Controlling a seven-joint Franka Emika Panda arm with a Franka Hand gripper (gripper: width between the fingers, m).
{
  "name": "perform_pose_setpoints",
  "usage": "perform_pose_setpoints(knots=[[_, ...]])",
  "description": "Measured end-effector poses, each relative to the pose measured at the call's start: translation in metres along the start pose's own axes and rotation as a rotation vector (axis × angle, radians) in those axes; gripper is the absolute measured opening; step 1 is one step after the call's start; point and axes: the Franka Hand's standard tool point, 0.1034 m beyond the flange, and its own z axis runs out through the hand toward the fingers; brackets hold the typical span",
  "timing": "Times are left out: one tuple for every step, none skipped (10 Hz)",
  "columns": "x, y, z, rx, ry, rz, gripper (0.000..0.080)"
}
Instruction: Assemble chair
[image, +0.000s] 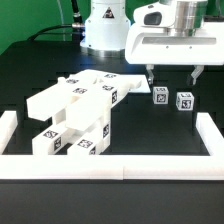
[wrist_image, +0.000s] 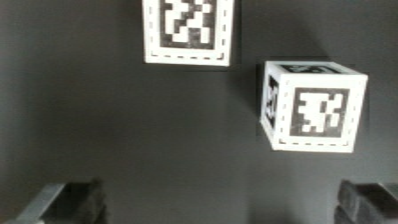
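Observation:
The chair (image: 80, 115) lies as a joined cluster of white tagged parts at the exterior view's left. Two small white tagged blocks stand apart on the black table: one (image: 160, 96) and another (image: 185, 101) at the exterior view's right. Both show in the wrist view, one (wrist_image: 189, 30) and the other (wrist_image: 313, 105). My gripper (image: 171, 72) hangs open and empty just above these two blocks, its dark fingers (wrist_image: 63, 203) wide apart with bare table between them.
A long low white border rail (image: 110, 166) runs along the front and up both sides (image: 208, 130). The robot base (image: 105, 30) stands at the back. A flat white panel (image: 95, 78) lies behind the chair parts.

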Motion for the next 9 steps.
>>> perform_pose_setpoints(knots=[[0.001, -0.002, 0.003, -0.003, 0.000, -0.004, 0.0648], [0.007, -0.012, 0.006, -0.003, 0.004, 0.006, 0.0648], [0.011, -0.019, 0.008, -0.001, 0.009, 0.004, 0.0648], [0.011, -0.026, 0.014, -0.004, 0.009, 0.007, 0.0648], [0.009, -0.032, 0.022, -0.009, 0.015, -0.006, 0.0648], [0.006, -0.033, 0.027, -0.013, 0.018, -0.012, 0.0648], [0.001, -0.035, 0.033, -0.015, 0.023, -0.013, 0.0648], [-0.006, -0.040, 0.037, -0.017, 0.020, -0.004, 0.0648], [-0.010, -0.045, 0.039, -0.020, 0.014, -0.012, 0.0648]])
